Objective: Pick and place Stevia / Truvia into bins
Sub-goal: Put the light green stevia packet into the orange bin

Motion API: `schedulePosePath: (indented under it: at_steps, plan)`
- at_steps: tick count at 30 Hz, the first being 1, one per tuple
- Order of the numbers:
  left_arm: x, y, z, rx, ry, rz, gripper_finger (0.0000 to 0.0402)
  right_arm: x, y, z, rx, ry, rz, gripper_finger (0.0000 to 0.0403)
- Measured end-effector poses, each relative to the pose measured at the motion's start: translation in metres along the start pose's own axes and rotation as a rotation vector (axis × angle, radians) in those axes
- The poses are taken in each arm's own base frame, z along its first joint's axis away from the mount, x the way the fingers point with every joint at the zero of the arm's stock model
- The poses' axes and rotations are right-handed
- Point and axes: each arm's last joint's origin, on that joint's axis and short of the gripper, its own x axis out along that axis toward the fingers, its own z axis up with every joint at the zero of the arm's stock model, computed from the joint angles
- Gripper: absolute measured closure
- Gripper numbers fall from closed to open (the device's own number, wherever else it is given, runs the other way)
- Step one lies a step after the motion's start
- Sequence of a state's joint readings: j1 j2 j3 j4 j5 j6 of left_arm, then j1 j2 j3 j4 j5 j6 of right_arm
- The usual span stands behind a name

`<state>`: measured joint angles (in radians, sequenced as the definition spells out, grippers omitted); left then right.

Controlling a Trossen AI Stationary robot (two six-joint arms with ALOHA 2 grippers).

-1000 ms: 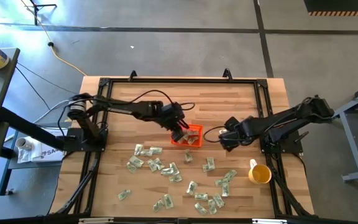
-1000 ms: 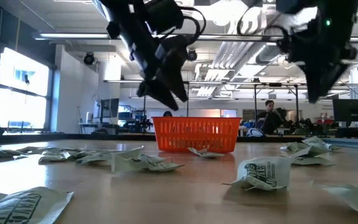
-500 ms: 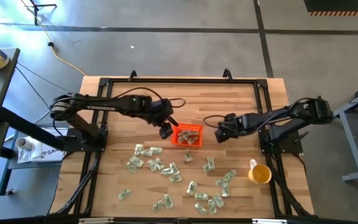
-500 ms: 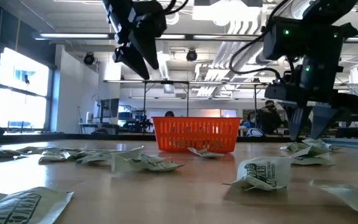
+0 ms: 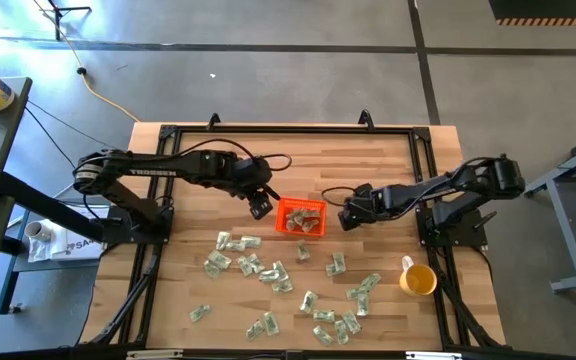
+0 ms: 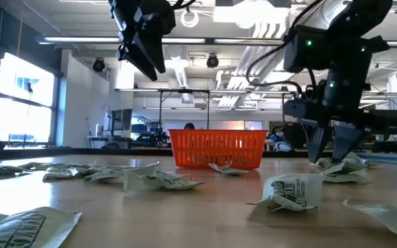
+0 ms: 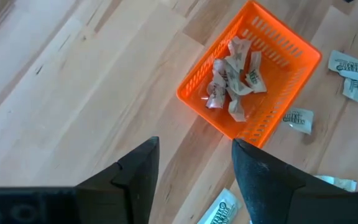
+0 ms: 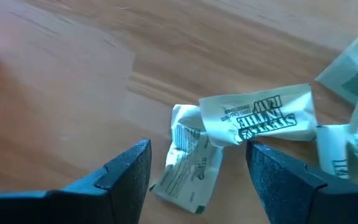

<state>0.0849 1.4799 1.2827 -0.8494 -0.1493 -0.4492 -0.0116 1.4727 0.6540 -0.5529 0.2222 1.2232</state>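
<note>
A pale wooden table (image 5: 188, 150) carries an orange basket (image 5: 301, 218), scattered sachets (image 5: 258, 268) and a yellow cup (image 5: 418, 279).

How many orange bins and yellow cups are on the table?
2: one orange bin near the table's middle, with sachets inside, between the two arms; one yellow cup near the right edge, below the right arm's base. None seems hidden.

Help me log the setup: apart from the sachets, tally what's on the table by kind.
Orange bin: 1
Yellow cup: 1
Robot arms: 2, the left arm and the right arm
Total: 4
</note>
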Motion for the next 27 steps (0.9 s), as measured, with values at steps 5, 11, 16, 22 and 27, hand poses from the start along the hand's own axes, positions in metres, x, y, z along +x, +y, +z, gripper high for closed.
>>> schedulePosePath:
  at_steps: [5, 11, 16, 22, 27]
  plan:
    - [0.000, 0.000, -0.001, 0.002, 0.006, 0.006, 0.0170, 0.003, 0.004, -0.003, 0.020, -0.016, 0.009, 0.0150]
    - [0.000, 0.001, -0.002, 0.007, 0.019, 0.012, 0.0170, 0.003, 0.000, -0.005, 0.006, -0.014, -0.038, 0.0162]
    - [0.000, 0.001, -0.002, 0.011, 0.018, 0.012, 0.0170, 0.003, 0.000, -0.005, -0.008, -0.002, -0.037, 0.0231]
    - [0.000, 0.001, -0.002, 0.029, 0.018, 0.011, 0.0170, 0.002, 0.004, -0.005, -0.024, 0.039, 0.020, 0.0354]
    - [0.000, 0.001, -0.003, 0.031, 0.028, 0.016, 0.0170, -0.004, 0.018, -0.005, -0.099, 0.061, 0.180, 0.0388]
